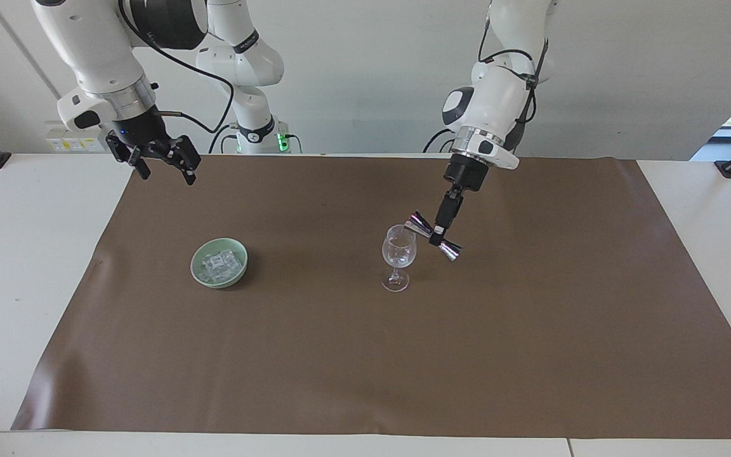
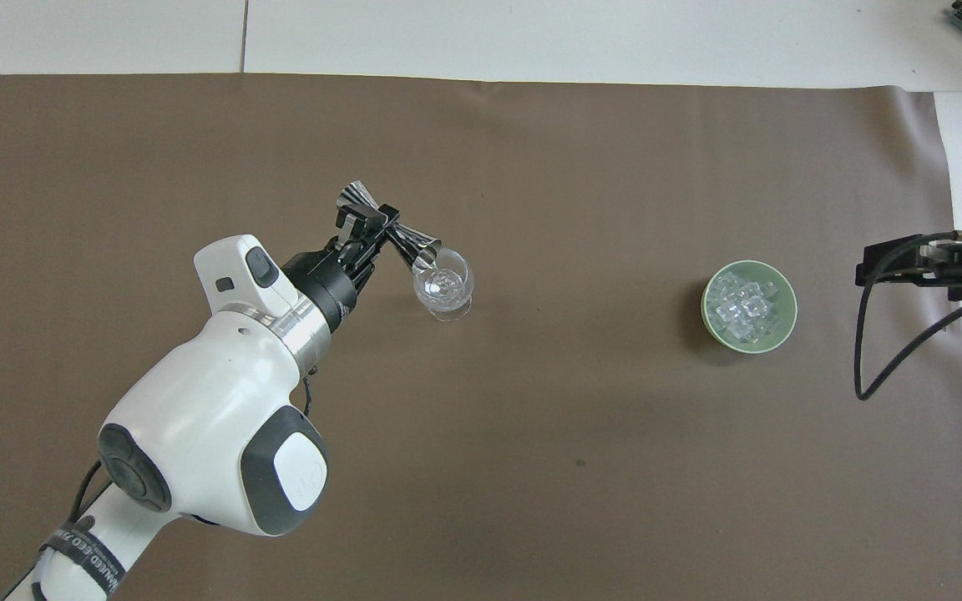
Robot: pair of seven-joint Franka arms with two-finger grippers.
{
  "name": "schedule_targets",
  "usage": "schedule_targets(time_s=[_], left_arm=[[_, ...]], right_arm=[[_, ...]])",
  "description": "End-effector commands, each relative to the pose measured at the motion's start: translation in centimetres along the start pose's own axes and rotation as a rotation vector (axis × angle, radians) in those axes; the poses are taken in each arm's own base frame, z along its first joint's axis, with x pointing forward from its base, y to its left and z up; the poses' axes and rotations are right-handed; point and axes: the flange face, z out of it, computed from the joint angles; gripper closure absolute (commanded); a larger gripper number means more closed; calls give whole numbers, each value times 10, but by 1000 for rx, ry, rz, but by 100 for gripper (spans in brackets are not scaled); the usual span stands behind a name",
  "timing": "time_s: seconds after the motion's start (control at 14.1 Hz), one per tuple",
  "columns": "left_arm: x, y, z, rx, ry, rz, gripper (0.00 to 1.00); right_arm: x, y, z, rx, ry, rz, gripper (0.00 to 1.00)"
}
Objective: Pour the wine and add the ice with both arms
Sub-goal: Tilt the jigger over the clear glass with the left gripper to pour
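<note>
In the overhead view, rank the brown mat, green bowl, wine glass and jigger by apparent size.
1. Brown mat
2. Green bowl
3. Wine glass and jigger: alike; the raised jigger sits nearer the camera, so unranked.
</note>
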Motion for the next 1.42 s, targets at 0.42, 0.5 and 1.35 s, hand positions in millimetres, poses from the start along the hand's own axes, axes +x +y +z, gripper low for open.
schedule_targets(time_s=[0.42, 0.5, 1.35], left_arm=[[-20, 6, -6, -15, 14, 244, 100], [-20, 6, -6, -16, 15, 254, 100], [-17, 10, -5, -16, 23, 492, 100]], right_arm=[[-1, 3, -4, 9, -7, 20, 0], [-1, 2, -4, 9, -7, 19, 0], [-1, 3, -4, 9, -7, 20, 0]])
